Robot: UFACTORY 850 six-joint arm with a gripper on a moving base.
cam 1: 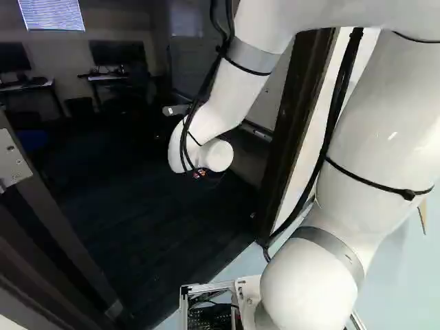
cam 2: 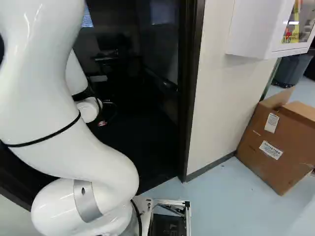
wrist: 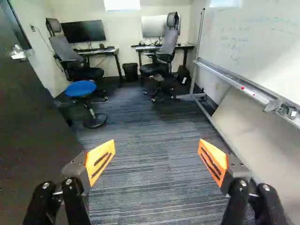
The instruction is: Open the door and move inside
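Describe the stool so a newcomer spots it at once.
Find the open dark door, then the desk with the black monitor beyond it. Between them, by that desk's gray chair, stands the stool. It has a round blue seat on one post and, unlike both office chairs, no backrest.

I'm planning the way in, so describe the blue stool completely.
The blue stool has a round, bare blue seat on a slim stem, above a flat, round, dark base that looks like metal or plastic. It stands on its base on the striped carpet, ahead of the open hand, just in front of an office chair. Whether stool and chair touch is unclear.
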